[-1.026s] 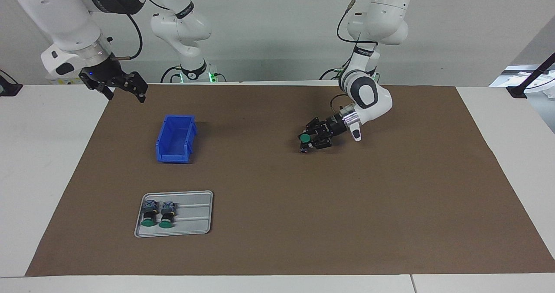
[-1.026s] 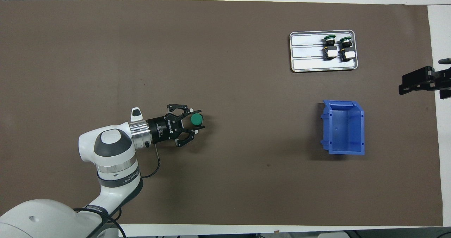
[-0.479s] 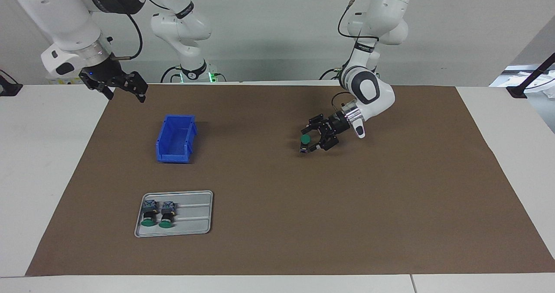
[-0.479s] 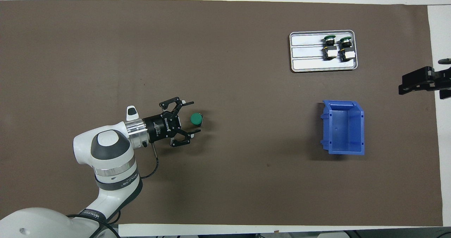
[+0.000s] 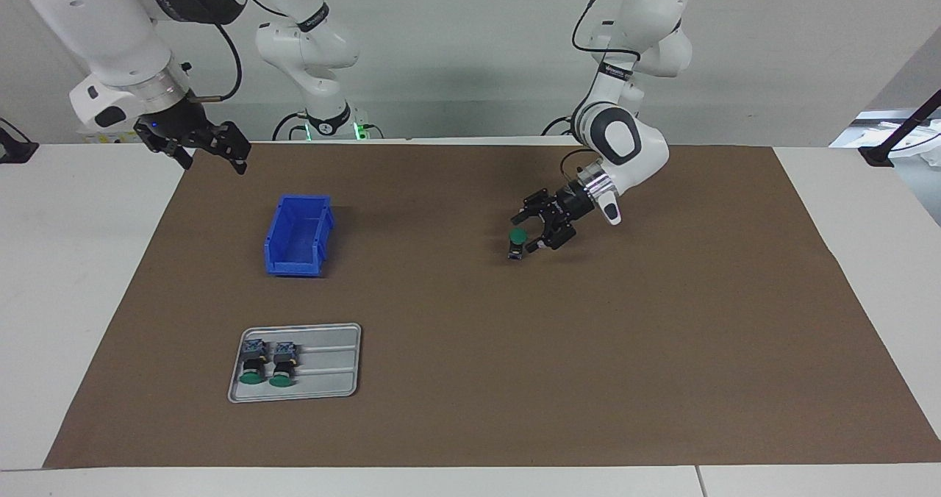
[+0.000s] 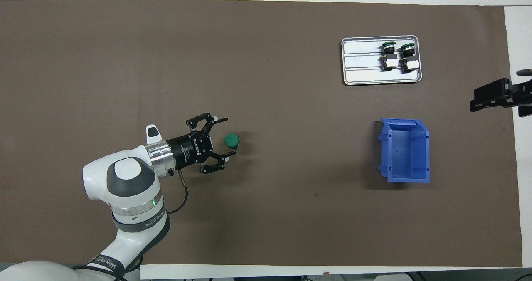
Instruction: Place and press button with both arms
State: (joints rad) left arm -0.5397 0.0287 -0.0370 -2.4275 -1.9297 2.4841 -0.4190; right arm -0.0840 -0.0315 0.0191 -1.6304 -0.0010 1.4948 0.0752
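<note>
One button [image 5: 518, 238] stands on the brown mat with its green cap up, near the middle of the table; it also shows in the overhead view [image 6: 231, 140]. My left gripper [image 5: 529, 234] is open and empty, tilted low, right beside the button on the left arm's side, and does not touch it; it also shows in the overhead view [image 6: 222, 139]. My right gripper [image 5: 214, 160] is open and empty, held high over the mat's edge at the right arm's end, and waits there [image 6: 494, 98].
A grey tray [image 5: 331, 368] holds the two other buttons [image 5: 267, 365] lying on their sides, farther from the robots at the right arm's end [image 6: 361, 60]. A blue bin [image 5: 298, 236] stands nearer to the robots than the tray [image 6: 405, 150].
My left gripper, whose fingers stood around the button, has drawn back toward its arm and risen a little. The button stays standing on the mat. The right arm has not moved.
</note>
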